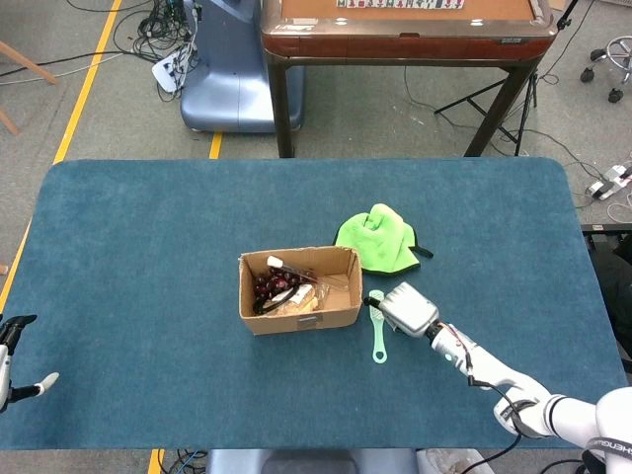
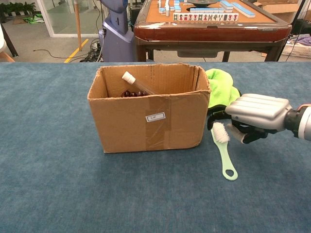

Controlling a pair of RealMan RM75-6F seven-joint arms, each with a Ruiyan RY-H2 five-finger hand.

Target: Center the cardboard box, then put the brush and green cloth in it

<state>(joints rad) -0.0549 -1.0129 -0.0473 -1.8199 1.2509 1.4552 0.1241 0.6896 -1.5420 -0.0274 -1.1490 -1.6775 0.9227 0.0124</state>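
The cardboard box sits near the table's middle, with dark red items and a white-capped tube inside. A light green brush lies flat on the table just right of the box, bristle end toward the back. Behind the brush lies the crumpled green cloth, whose top shows past the box corner. My right hand hovers palm down at the brush's bristle end, and its fingers curve down beside the bristles without gripping them. My left hand is at the table's left edge, holding nothing.
The blue table stretches wide on both sides of the box. Beyond its far edge stand a wooden mahjong table and a blue-grey machine base.
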